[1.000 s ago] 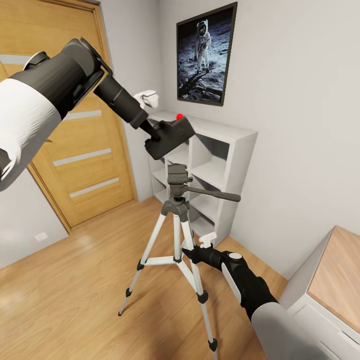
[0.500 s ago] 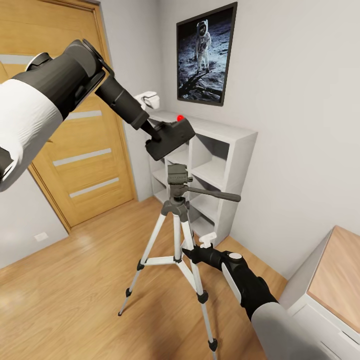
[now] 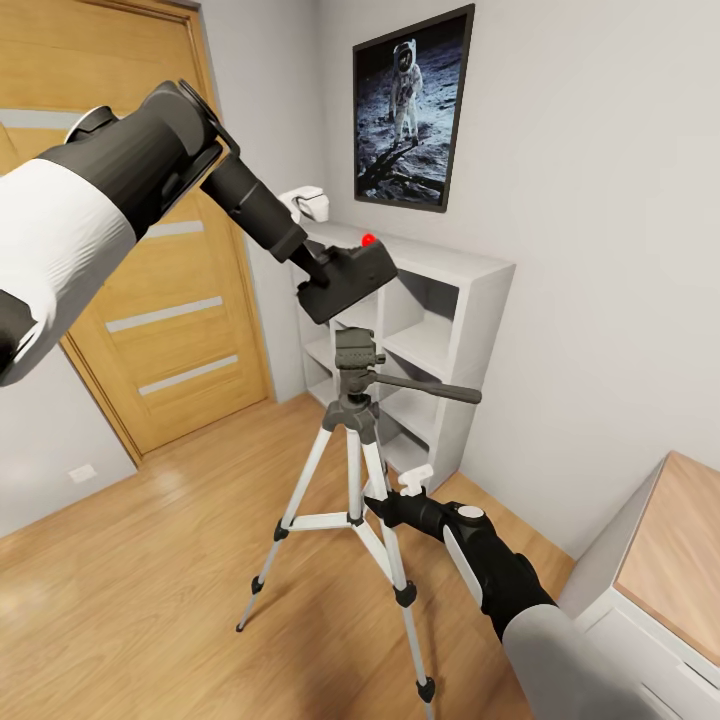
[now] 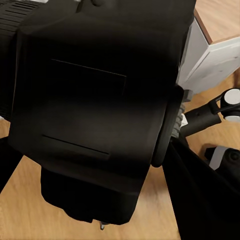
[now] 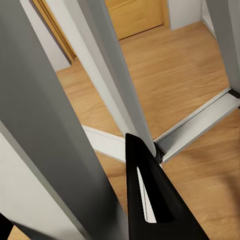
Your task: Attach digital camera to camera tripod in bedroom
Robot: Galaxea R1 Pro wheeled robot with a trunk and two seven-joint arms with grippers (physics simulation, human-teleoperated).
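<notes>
Our left claw (image 3: 322,272) clenched on the digital camera (image 3: 347,280) at frame centre, just above the camera tripod (image 3: 358,440) head, our right claw (image 3: 385,503) gripping a tripod leg lower down.

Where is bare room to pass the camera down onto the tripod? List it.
Free: the gap between the digital camera and the camera tripod head. Open floor lies toward the door. Crowded: the shelf behind, and the right end effector at the legs.
</notes>
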